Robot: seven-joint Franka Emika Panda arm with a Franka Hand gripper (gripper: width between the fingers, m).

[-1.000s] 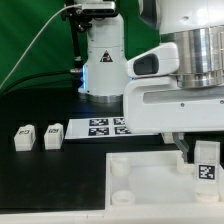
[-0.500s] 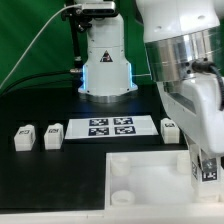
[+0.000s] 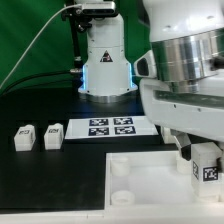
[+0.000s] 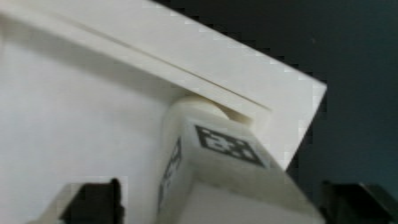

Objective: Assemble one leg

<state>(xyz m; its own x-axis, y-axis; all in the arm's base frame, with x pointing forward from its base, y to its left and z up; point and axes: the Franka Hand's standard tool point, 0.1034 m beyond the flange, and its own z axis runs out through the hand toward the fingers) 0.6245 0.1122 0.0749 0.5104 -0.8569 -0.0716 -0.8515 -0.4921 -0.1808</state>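
We find no lettering, brand name or number legible in either view. The only signs are black-and-white square fiducial tags. One is on the leg [image 3: 207,170] at the exterior view's right. One is on each of two loose legs [image 3: 23,138] [image 3: 52,135] on the worktop [image 3: 60,175]. Four are on the marker board [image 3: 110,126]. Their patterns are too small to make out.

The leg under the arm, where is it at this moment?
In the exterior view the leg stands at that view's right, on the white panel near its right edge, below the gripper.

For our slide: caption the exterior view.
Gripper around a leg at the white panel's corner; two more legs wait aside.
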